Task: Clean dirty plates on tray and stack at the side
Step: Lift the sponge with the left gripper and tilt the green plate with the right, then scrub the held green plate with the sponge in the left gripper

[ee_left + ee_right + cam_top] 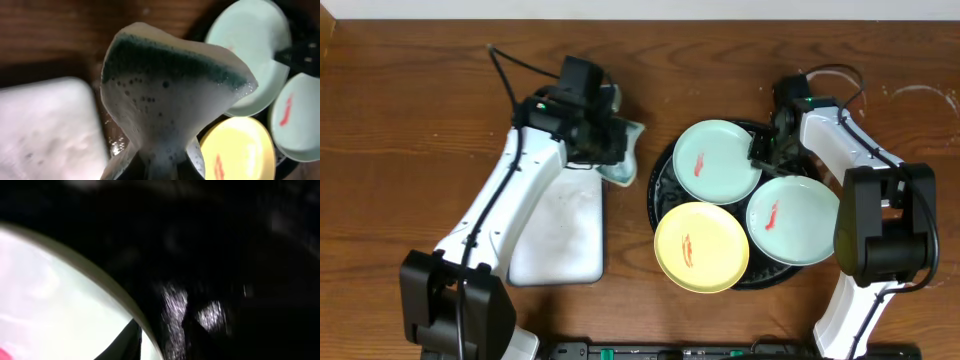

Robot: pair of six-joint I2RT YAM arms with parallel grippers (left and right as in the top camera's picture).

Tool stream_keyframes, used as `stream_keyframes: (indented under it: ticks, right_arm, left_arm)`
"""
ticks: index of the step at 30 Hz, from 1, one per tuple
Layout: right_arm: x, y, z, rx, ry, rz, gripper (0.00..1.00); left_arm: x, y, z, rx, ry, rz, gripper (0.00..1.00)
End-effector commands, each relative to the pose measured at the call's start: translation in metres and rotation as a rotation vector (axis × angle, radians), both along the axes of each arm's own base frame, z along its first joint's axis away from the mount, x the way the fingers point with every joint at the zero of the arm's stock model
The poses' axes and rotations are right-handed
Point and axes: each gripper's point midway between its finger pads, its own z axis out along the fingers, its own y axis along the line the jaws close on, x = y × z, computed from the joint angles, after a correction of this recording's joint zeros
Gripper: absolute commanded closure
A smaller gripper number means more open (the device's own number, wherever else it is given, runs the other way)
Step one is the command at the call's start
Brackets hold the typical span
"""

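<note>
One white rectangular tray (560, 235), far left, the sponge's resting place.
One left gripper (613, 150), clenched on a foamy green sponge (170, 100), lifted beside the work, presumably ready to scrub.
One black tray (653, 195), holding all three plates so that the washing stays contained: upper mint plate (717, 160), yellow plate (701, 248), right mint plate (793, 220), each red-smeared, none stacked aside yet.
One right gripper (763, 150), at the upper mint plate's right rim, likely steadying it; whether it grips cannot be told.
</note>
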Motion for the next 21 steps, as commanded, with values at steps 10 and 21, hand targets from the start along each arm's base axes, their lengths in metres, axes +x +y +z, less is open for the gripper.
stream_keyframes:
  ticks: [10, 21]
  right_arm:
    - [0.006, -0.019, -0.006, -0.103, -0.039, 0.105, 0.99]
    - [-0.002, -0.014, -0.008, -0.12, -0.009, 0.107, 0.99]
  left_arm:
    - [0.023, -0.056, 0.002, -0.125, -0.044, 0.076, 0.93]
    - [0.038, -0.148, -0.043, -0.262, -0.031, 0.1, 0.93]
